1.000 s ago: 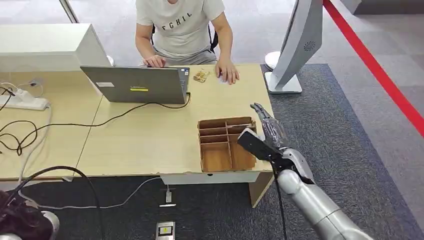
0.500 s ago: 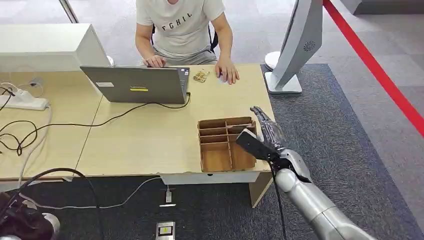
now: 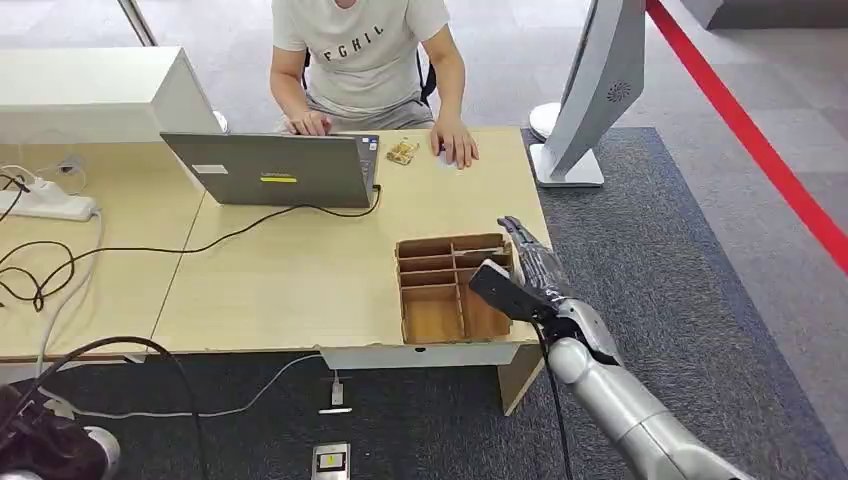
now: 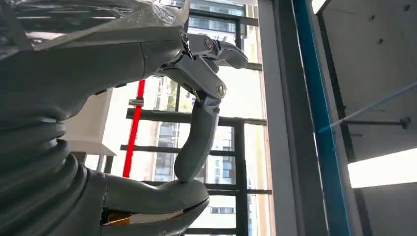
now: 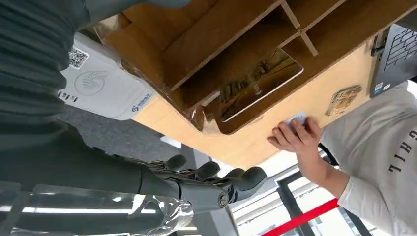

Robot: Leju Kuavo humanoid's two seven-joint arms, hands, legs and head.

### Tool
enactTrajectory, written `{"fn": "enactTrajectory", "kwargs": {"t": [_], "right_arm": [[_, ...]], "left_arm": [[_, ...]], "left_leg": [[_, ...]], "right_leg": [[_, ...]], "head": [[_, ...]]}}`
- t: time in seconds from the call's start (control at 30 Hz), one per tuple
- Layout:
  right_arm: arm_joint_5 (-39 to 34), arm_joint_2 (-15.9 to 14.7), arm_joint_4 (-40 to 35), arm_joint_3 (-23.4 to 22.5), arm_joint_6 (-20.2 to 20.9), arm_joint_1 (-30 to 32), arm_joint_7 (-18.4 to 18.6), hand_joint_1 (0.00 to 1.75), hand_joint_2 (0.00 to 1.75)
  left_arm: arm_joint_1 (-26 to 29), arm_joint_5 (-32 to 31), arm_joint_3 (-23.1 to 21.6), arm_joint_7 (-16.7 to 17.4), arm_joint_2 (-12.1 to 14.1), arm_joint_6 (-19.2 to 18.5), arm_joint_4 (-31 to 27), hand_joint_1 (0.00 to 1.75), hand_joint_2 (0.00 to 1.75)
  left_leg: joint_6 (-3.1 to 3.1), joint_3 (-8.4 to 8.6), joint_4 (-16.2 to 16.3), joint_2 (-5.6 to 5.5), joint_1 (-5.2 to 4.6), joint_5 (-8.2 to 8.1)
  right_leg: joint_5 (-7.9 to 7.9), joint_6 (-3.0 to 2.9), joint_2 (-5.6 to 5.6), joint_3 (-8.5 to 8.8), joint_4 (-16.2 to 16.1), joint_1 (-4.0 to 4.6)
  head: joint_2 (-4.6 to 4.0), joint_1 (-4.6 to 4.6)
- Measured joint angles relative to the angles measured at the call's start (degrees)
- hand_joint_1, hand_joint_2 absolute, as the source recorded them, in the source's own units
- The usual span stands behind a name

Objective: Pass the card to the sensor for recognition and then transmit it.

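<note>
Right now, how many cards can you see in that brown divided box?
1. A card stands on edge in a far slot of the cardboard box, beside the right hand. Dividers may hide others.

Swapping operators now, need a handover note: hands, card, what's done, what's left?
Right hand: open, fingers stretched out, at the right edge of the cardboard box on the table, holding nothing.
Left hand: raised towards the windows; grip unclear.
Card: standing on edge in a box compartment, untouched.
White device with a QR label, possibly the sensor, sits beside the box.
Done: reach to the box. Left: pick the card, scan it, hand it over.
</note>
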Motion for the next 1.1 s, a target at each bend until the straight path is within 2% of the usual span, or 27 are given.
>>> {"fn": "enactTrajectory", "kwargs": {"t": [0.33,0.4,0.43,0.47,0.5,0.6,0.67,0.8,1.07,1.1], "right_arm": [[0.6,1.2,2.9,0.5,-0.2,-2.4,-0.5,0.02,1.75],[0.6,1.4,3.6,0.5,-0.5,-2.9,-0.8,0.44,1.75],[0.6,1.5,4.0,0.5,-0.6,-3.1,-0.9,0.56,1.75],[0.6,1.7,4.5,0.5,-0.7,-3.3,-1.1,0.99,1.75],[0.6,1.7,4.9,0.5,-0.9,-3.4,-1.1,1.50,1.75],[0.6,1.9,6.0,0.5,-1.0,-3.9,-1.2,1.59,1.75],[0.6,2.0,6.6,0.6,-1.2,-4.1,-1.2,1.57,1.75],[0.5,2.3,7.6,0.7,-1.1,-4.3,-1.4,1.73,1.75],[-0.2,2.5,9.3,0.7,-1.7,-4.9,-1.4,1.68,1.75],[-0.3,2.5,9.3,0.7,-1.9,-4.9,-1.4,1.62,1.75]], "left_arm": [[-0.4,0.0,0.0,0.5,0.0,0.0,0.0,0.00,1.75],[-0.4,-0.2,0.0,0.6,0.0,0.0,0.0,0.00,1.75],[-0.4,-0.2,0.0,0.6,0.0,0.0,0.0,0.00,1.75],[-0.4,-0.2,0.0,0.6,0.0,0.0,0.0,0.00,1.75],[-0.5,-0.1,0.0,0.6,0.0,0.0,0.0,0.00,1.75],[-0.5,0.3,0.0,0.1,0.0,0.0,0.0,0.00,1.75],[-0.5,0.4,0.0,-0.1,0.0,0.0,0.0,0.00,1.75],[-0.5,0.5,0.0,-0.4,0.0,0.0,0.0,0.00,1.75],[-0.8,0.9,0.0,-0.2,0.0,0.0,0.1,0.00,1.75],[-1.0,1.0,0.0,-0.2,0.0,0.0,0.1,0.00,1.75]], "left_leg": [[0.00,0.01,0.0,0.01,0.00,0.01],[0.00,0.01,0.0,0.01,0.00,0.01],[0.00,0.01,0.0,0.01,0.00,0.01],[0.00,0.01,0.0,0.01,0.00,0.01],[0.00,0.01,0.0,0.01,0.00,0.01],[0.00,0.01,0.0,0.01,0.00,0.01],[0.00,0.01,0.0,0.01,0.00,0.01],[0.00,0.01,0.0,0.01,0.00,0.01],[-0.01,0.03,0.0,0.02,0.00,0.01],[-0.01,0.03,0.0,0.02,0.00,0.01]], "right_leg": [[0.00,0.00,0.00,0.00,0.0,0.00],[0.00,0.00,0.00,0.00,0.0,0.00],[0.00,0.00,0.00,0.00,0.0,0.00],[0.00,0.00,0.00,0.00,0.0,0.00],[0.00,0.00,0.00,0.00,0.0,0.00],[0.00,0.00,0.00,-0.01,0.0,0.00],[0.00,0.00,0.00,-0.01,0.0,0.00],[0.00,0.00,0.00,-0.01,0.0,0.00],[0.00,0.00,0.00,-0.01,0.0,0.00],[0.00,0.00,0.00,-0.01,0.0,0.00]], "head": [[0.00,0.02],[0.00,0.02],[0.00,0.02],[0.00,0.02],[0.00,0.00],[0.00,0.02],[0.00,0.02],[0.00,0.02],[0.00,0.02],[0.00,0.00]]}}
